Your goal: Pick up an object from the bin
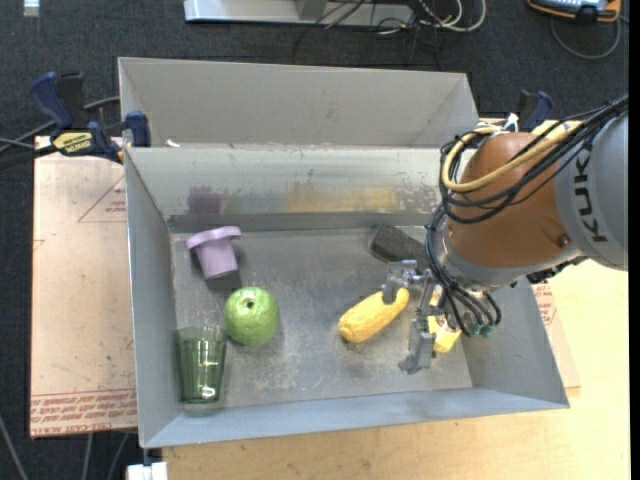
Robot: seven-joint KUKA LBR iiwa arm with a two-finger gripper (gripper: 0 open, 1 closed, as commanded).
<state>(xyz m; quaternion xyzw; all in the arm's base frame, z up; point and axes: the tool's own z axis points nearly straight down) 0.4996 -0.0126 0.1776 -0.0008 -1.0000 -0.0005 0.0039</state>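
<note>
Hung low over the right part of the grey metal bin (150,268), scuffed and smooth-floored, with the tool (412,316) spread and pinching nothing, just right of the bumpy yellow corn cob (370,316) lying slantwise near the floor's middle. Could well have nudged that rounded cob aside on closing, or caught only its tapered end and let it roll or slip free. Left well apart to the left the glossy green apple (250,316), the clear green upright glass (200,366) and the matte purple cup (215,251), with a dark wedge (393,240) near the back wall.
</note>
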